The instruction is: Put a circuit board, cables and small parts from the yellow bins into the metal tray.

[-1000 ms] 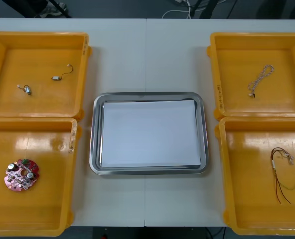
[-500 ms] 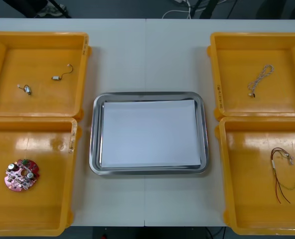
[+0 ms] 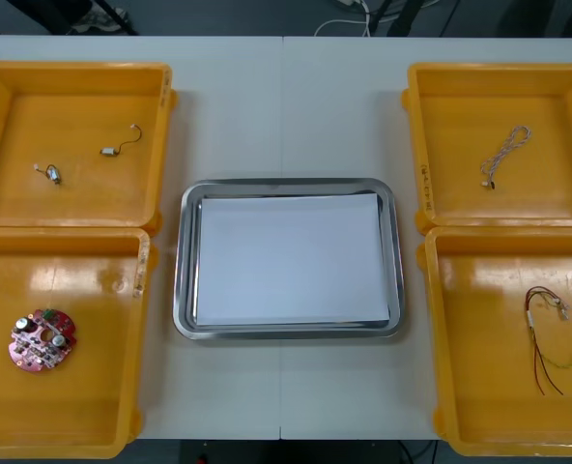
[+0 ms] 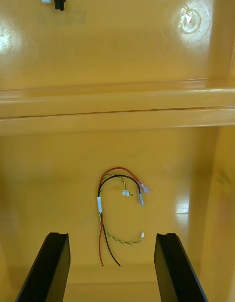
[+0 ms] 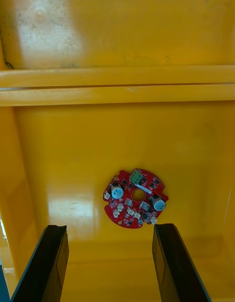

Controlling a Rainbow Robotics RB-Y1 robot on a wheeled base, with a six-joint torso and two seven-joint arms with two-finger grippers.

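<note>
- Left gripper (image 5: pixel 110 228) hung over the near left yellow bin (image 3: pixel 136 338), fingers wide apart and holding nothing.
- The circuit board (image 5: pixel 135 198) lay flat just past the fingertips, in line with the gap (a bit closer to one finger than the other).
- The right gripper (image 4: pixel 111 235) was also wide open and empty, over the near right yellow bin (image 3: pixel 433 329).
- The red and yellow cable (image 4: pixel 99 204) lay well below its fingers, with its long side running the way they pointed.
- The front view showed the metal tray (image 3: pixel 182 261) between the bins, board on its left and cable on its right.
- The wrist views showed how each thing lined up with the fingers.
</note>
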